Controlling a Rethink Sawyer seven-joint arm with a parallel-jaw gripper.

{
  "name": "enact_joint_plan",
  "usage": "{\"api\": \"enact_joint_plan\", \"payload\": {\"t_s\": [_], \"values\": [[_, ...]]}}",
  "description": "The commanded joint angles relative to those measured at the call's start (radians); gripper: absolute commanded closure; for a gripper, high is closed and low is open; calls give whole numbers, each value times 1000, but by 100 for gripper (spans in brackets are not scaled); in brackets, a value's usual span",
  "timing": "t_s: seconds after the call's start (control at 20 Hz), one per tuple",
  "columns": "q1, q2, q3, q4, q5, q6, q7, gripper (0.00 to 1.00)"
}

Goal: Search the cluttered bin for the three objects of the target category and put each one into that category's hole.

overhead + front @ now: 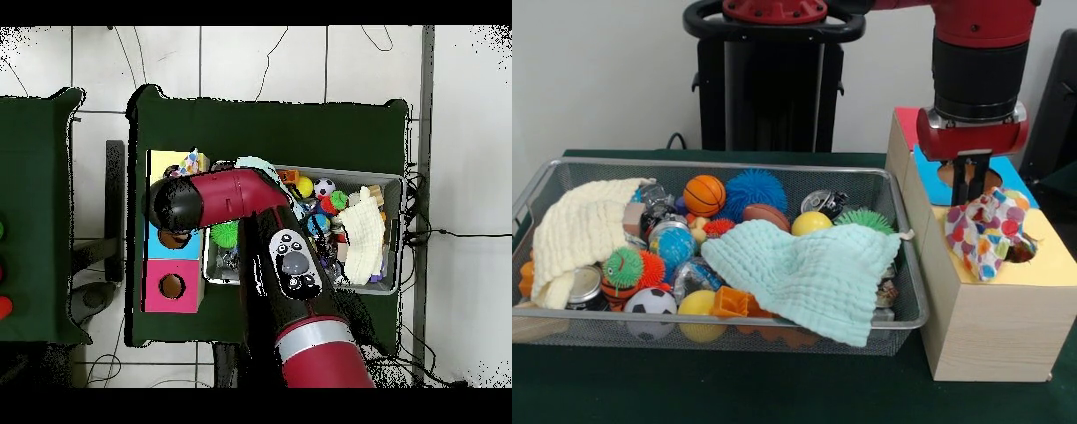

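the gripper (968,196) pinches a dotted cloth (986,231) over the yellow box's hole (1020,253), at its 9 o'clock; next it must shift toward 3 o'clock and let go

We counted one bin (547,168), two cloths, cream (578,234) and mint (817,274), one dotted piece (984,231), and three boxes: yellow-topped (993,331), blue-topped (160,240), red-topped (160,287).

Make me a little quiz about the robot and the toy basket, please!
1. True or false: the dotted cloth lies on the yellow box.
2. Which cloth covers the front right of the basket: A cream, B mint green, C red?
3. What is hanging right above the dotted cloth?

Key: 1 true. 2 B, the mint cloth. 3 the robot's tool.
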Motion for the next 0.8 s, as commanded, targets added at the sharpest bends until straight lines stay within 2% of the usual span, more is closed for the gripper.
{"api": "enact_joint_plan", "payload": {"t_s": [0.05,0.4,0.6,0.8], "values": [[46,47,-40,103,-39,-48,114,100],[99,46,-75,119,-12,-88,164,100],[150,66,-110,90,6,-131,219,100],[115,87,-74,86,30,-168,159,100]]}}
